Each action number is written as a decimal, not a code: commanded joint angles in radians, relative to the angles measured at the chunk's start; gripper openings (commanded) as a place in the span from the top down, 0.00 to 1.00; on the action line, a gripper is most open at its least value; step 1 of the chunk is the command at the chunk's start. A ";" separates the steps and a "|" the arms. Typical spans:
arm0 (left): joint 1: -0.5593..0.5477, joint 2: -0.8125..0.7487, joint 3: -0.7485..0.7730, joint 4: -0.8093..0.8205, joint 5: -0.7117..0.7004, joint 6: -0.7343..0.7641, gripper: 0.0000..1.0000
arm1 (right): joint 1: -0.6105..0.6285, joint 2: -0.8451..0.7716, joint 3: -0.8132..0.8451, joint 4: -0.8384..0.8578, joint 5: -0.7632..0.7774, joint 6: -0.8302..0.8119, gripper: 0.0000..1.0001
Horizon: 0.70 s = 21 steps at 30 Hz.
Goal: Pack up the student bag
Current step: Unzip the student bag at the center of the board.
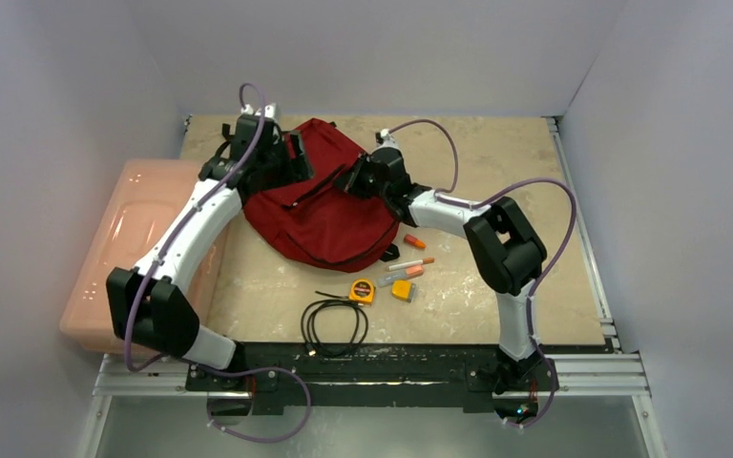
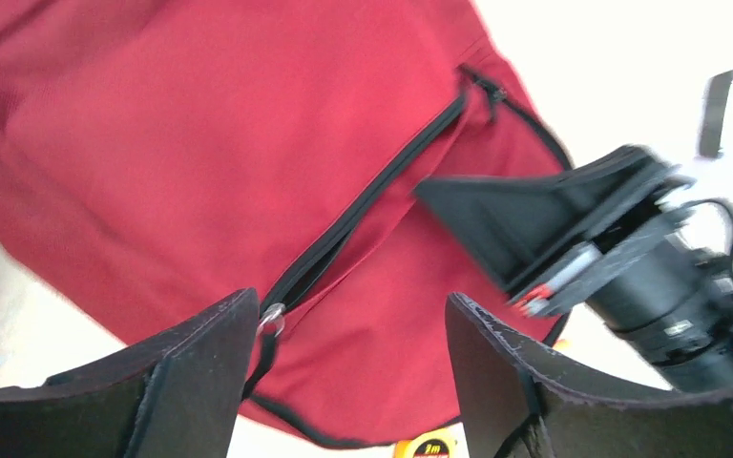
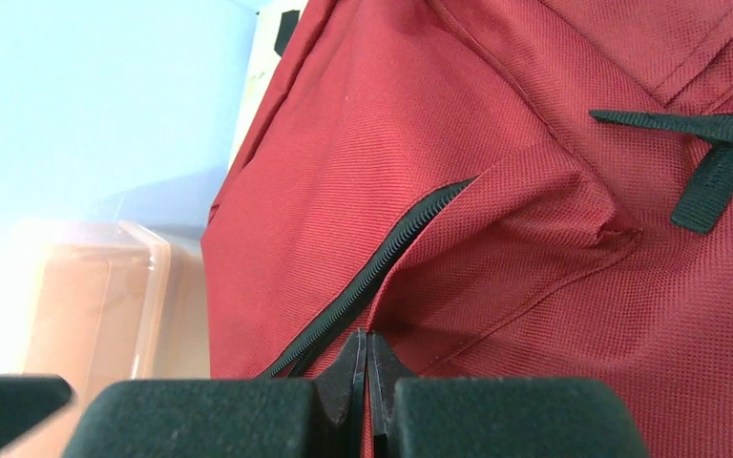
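Table (image 1: 534, 191), near side as I see it: coiled black cable (image 1: 334, 324); yellow tape measure (image 1: 362, 290) just beyond it; small yellow object (image 1: 403, 290) beside that; three orange-tipped pens (image 1: 410, 263) close by. Pale pink plastic box (image 1: 124, 248) at the table's left edge.

A robotics lab test cell: plain pale walls (image 1: 382, 48) box in a beige counter (image 1: 506, 162) edged by bare aluminium rails (image 1: 592, 374)

Left fingers (image 2: 191, 382) spread; right fingers (image 3: 496, 415) pressed together.
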 commanded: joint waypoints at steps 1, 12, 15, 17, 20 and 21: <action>-0.083 0.164 0.225 -0.043 -0.052 0.197 0.28 | -0.007 -0.015 -0.018 0.064 -0.008 -0.019 1.00; -0.181 0.493 0.545 -0.220 -0.197 0.456 0.31 | -0.008 -0.022 -0.066 0.109 -0.031 0.006 1.00; -0.186 0.505 0.539 -0.201 -0.239 0.482 0.31 | -0.007 -0.019 -0.067 0.115 -0.040 0.011 1.00; -0.186 0.510 0.528 -0.187 -0.270 0.487 0.33 | -0.008 -0.019 -0.067 0.116 -0.040 0.011 1.00; -0.188 0.525 0.509 -0.165 -0.284 0.490 0.35 | -0.008 -0.018 -0.065 0.110 -0.040 0.008 1.00; -0.190 0.536 0.510 -0.166 -0.280 0.495 0.35 | -0.008 -0.017 -0.064 0.108 -0.040 0.008 1.00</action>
